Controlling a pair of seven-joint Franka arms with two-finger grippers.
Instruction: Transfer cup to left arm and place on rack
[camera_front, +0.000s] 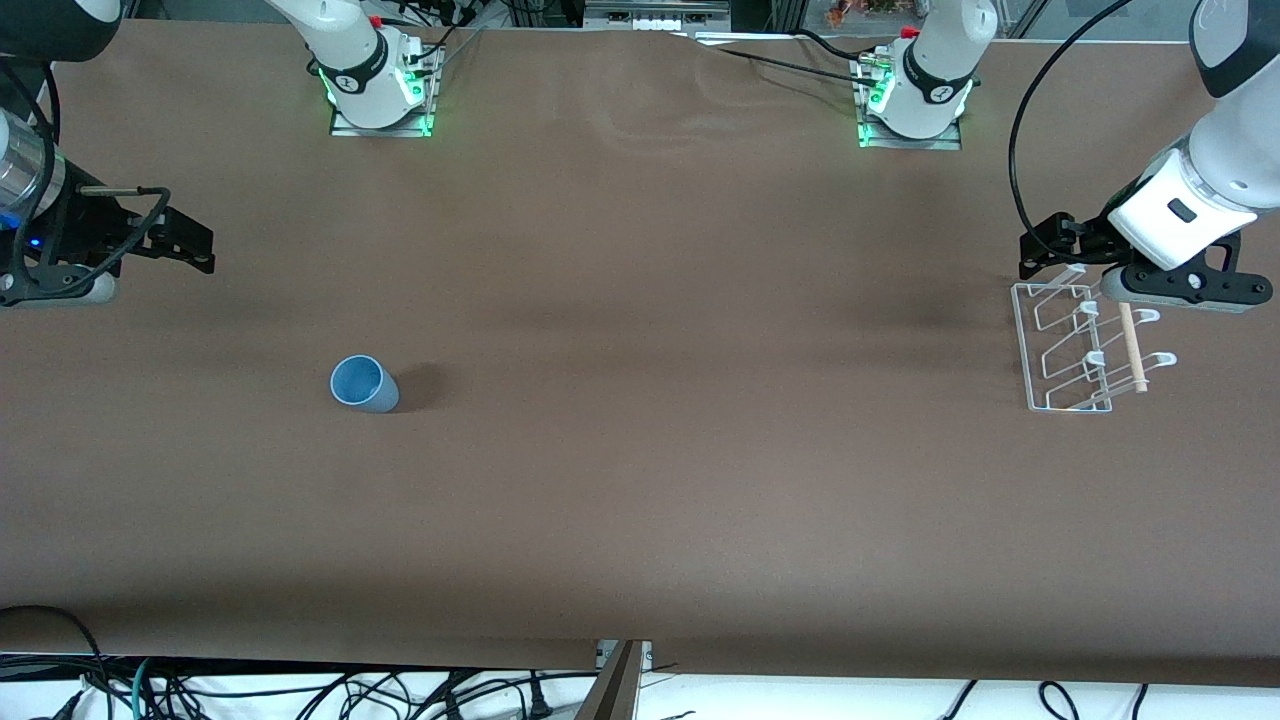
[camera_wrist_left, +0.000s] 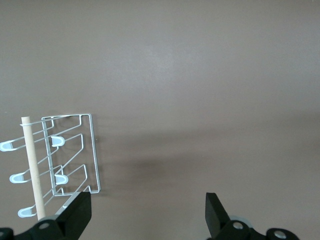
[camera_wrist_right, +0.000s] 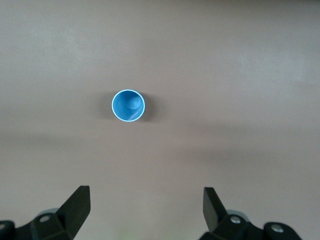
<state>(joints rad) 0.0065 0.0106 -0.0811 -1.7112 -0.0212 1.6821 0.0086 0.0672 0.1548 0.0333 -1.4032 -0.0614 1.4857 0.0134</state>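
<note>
Standing upright, plain light-blue cup (camera_front: 364, 384); right gripper (camera_wrist_right: 146, 200), left gripper (camera_wrist_left: 148, 207) agape, empty.

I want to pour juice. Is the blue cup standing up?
Yes. The cup stands upright on the table, open mouth up; its inside bottom shows, empty.

A wide table (camera_front: 640, 450) covered in plain brown material is seen, with two things resting directly on it, well apart. A small light-blue cup (camera_front: 364, 384) is stood upright, mouth open upward, toward the right arm's end of the table. A white wire rack (camera_front: 1068, 350), fitted with curved hook prongs and crossed by a light wooden dowel (camera_front: 1132, 347), is set toward the left arm's end.
</note>
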